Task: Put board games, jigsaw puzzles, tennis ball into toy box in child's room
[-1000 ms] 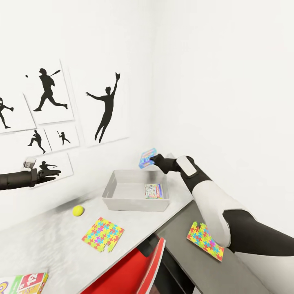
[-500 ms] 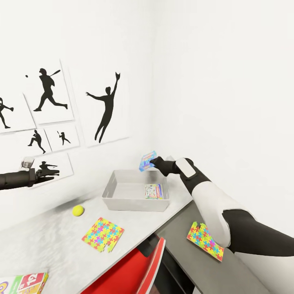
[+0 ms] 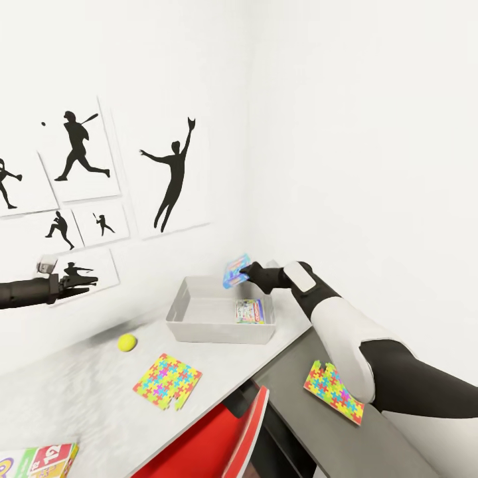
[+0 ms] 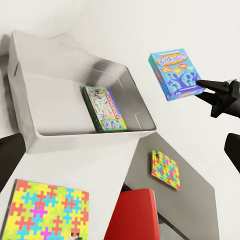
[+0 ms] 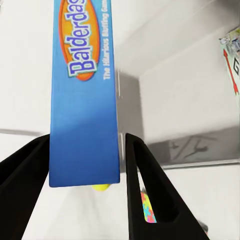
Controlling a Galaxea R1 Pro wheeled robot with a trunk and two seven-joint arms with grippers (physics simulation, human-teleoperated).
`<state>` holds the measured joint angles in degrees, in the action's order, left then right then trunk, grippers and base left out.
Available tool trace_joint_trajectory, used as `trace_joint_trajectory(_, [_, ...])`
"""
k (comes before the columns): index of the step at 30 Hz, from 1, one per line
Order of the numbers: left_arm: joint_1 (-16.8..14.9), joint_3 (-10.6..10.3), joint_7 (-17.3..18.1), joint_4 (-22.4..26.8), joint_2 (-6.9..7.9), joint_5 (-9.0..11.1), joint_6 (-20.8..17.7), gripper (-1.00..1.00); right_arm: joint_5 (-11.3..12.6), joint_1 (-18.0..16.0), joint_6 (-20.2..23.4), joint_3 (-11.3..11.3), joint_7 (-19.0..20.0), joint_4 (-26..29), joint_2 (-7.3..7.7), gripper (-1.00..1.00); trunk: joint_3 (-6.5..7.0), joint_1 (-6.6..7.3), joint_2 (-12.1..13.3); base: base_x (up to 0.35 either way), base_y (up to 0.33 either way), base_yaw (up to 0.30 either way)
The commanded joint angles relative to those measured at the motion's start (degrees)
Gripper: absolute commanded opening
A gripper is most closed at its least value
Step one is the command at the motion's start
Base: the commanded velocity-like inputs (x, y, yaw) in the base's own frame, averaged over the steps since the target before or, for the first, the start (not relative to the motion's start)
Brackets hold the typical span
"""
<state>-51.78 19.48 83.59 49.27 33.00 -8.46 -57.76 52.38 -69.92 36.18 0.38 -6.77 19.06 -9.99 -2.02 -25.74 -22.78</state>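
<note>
Right gripper (image 3: 247, 271) clamps small blue cardboard board game (image 3: 236, 271); shallow light-grey toy box (image 3: 199, 328) sits directly below, long axis crosswise

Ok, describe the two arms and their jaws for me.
The right arm has a glossy white shell over black sections, with a white plate by the wrist. The left arm is dark, with a small grey-white block on top. Both end in slim black jaws.
</note>
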Motion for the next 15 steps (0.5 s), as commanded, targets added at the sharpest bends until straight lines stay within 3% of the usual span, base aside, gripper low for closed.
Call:
trace_joint_trajectory(1, [-0.1,0.1,0.5,0.0,-0.06,-0.6,-0.6,1.00,0.6,0.0,0.1,0.0,-0.1,0.1,0.00,-1.00,-0.14,-0.04,-0.1,0.000,0.000,0.000])
trace_joint_trajectory(7, [-0.1,0.1,0.5,0.0,-0.06,-0.6,-0.6,1.00,0.6,0.0,0.1,0.1,5.4,0.1,0.00,-1.00,-0.23,-0.04,-0.1,0.000,0.000,0.000])
trace_joint_trajectory(15, [-0.1,0.1,0.5,0.0,-0.05,-0.5,-0.7,1.00,0.6,0.0,0.2,0.1,6.4,0.1,0.00,-1.00,-0.88,-0.04,-0.1,0.000,0.000,0.000])
